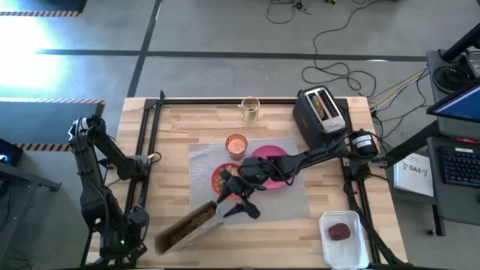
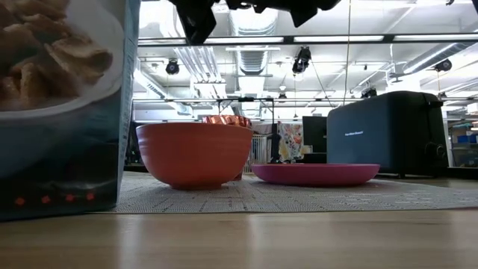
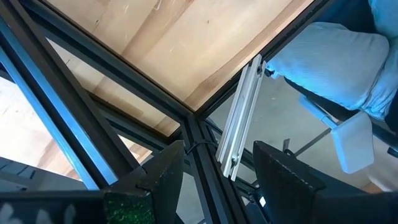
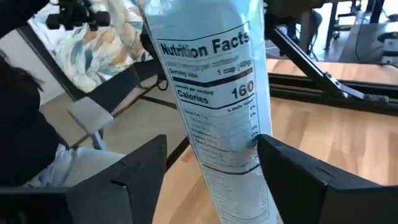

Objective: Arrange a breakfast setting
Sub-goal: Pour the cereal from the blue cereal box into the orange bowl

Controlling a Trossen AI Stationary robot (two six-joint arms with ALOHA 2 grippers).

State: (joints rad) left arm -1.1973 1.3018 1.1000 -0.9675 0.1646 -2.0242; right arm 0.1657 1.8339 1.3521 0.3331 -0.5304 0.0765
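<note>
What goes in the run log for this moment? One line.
right hand: open, astride cereal box, table's front left | left hand: open, parked at left edge | bowl, plate: on placemat

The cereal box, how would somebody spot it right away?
Find the grey placemat in the middle of the wooden table. Off its near left corner the cereal box stands upright, beside the right gripper. It is the only long cardboard carton; everything nearby is round tableware.

Bright, even overhead lighting from ceiling strips [image 2: 328, 39] in the low view. Strong glare patch on the floor [image 1: 30, 71] at upper left of the high view. Soft, short shadows on the worktop [image 1: 180, 127]. Cereal box [image 2: 60, 104] close and blurred; nutrition label [image 4: 217, 93] slightly soft, blue-tinted.
</note>
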